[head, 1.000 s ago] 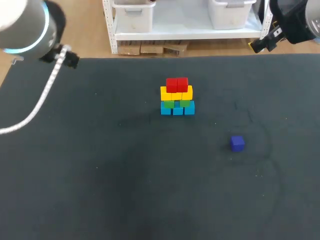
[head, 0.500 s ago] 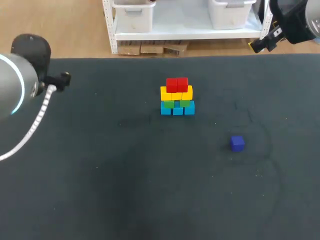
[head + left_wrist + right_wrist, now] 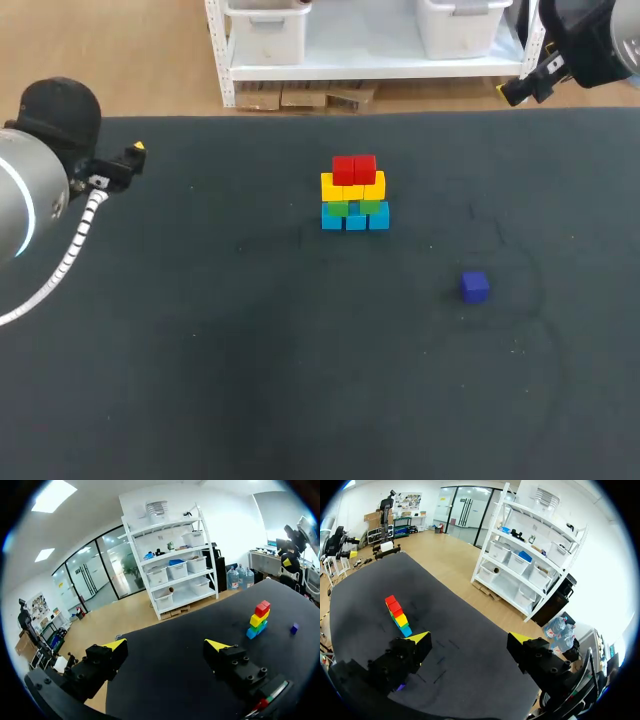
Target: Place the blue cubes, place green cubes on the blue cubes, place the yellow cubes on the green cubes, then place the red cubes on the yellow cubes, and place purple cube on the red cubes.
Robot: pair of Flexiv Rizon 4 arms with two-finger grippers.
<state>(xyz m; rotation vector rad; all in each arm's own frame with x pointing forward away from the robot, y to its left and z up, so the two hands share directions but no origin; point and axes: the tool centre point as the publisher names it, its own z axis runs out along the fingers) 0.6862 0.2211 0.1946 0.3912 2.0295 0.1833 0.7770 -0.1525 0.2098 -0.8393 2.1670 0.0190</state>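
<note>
The table [image 3: 200,380] has a dark, matte top. Directly on it, a little behind its middle, sits a row of 3 blue cubes [image 3: 355,220], touching side by side. 1 purple cube [image 3: 474,287] lies alone, well apart from them, nearer the front and to the right.
</note>
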